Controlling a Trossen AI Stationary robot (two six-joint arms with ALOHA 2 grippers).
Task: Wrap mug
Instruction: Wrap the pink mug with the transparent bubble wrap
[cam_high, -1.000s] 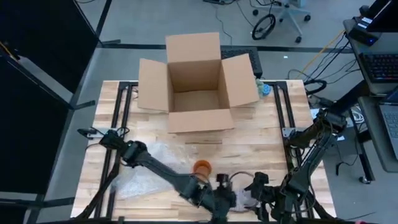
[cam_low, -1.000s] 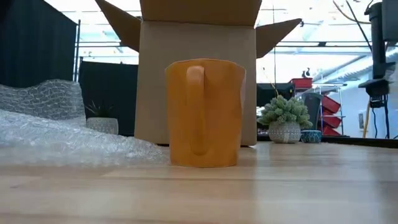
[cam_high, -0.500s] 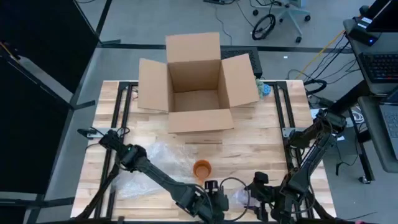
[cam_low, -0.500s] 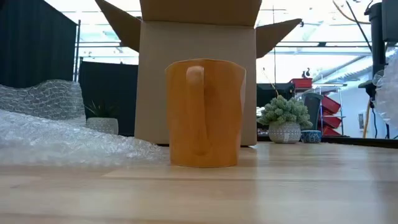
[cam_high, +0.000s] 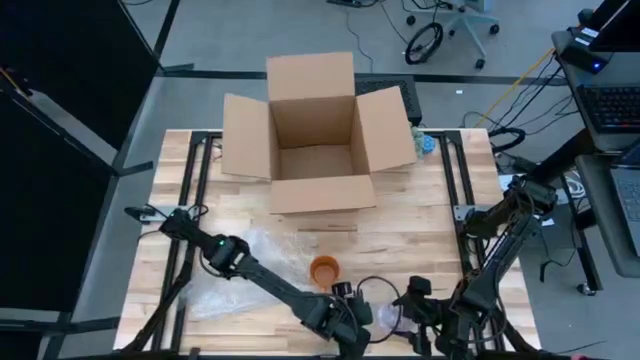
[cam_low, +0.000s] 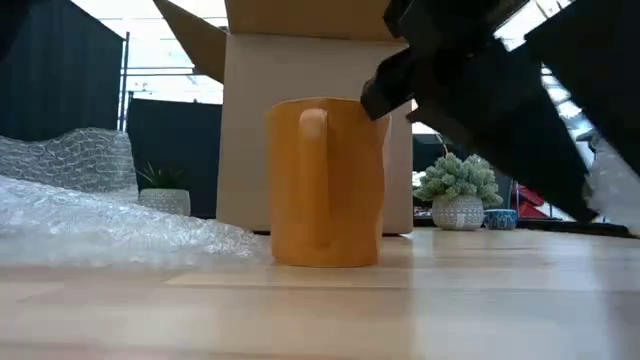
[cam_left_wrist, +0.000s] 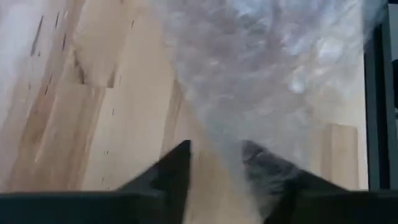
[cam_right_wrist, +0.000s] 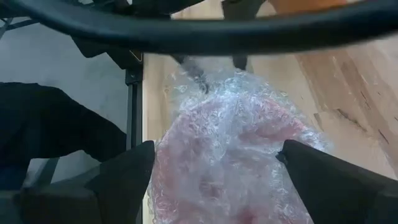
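Left jaws: your left gripper (cam_left_wrist: 214, 165) has its fingers apart with a film of bubble wrap (cam_left_wrist: 261, 81) running down between them; you cannot tell from the wrist view whether they pinch it.
Right jaws: your right gripper (cam_right_wrist: 214, 180) stands wide apart, a pinkish wad of wrap (cam_right_wrist: 230, 149) bunched between the two fingers without either clearly pressing it.
Left gripper place: at the table's (cam_high: 420, 235) near edge, about the middle, just beside the right gripper (cam_high: 418, 305) in the high view; the left arm (cam_high: 250, 270) stretches diagonally from the left side to get there.
Right gripper place: at the near edge, right of middle, facing the left gripper (cam_high: 350, 310) with a small clump of wrap (cam_high: 385, 318) between them.
Mug: your orange mug (cam_high: 324, 269) stands upright on bare wood near the near edge, about the middle, just beyond both grippers and touching neither; in the low view its handle (cam_low: 314, 170) faces the camera.
Wrap: a larger sheet (cam_high: 235, 270) lies crumpled toward the near left corner, its edge close beside the mug (cam_low: 325, 180) and partly under the left arm; you see it as a low heap (cam_low: 110, 225) in the low view.
Box: the cardboard box (cam_high: 315, 135) sits open at the far edge, flaps spread, well apart from the mug.
Low view: a dark arm part (cam_low: 500, 90) crosses the upper right, in front of the box (cam_low: 320, 60).
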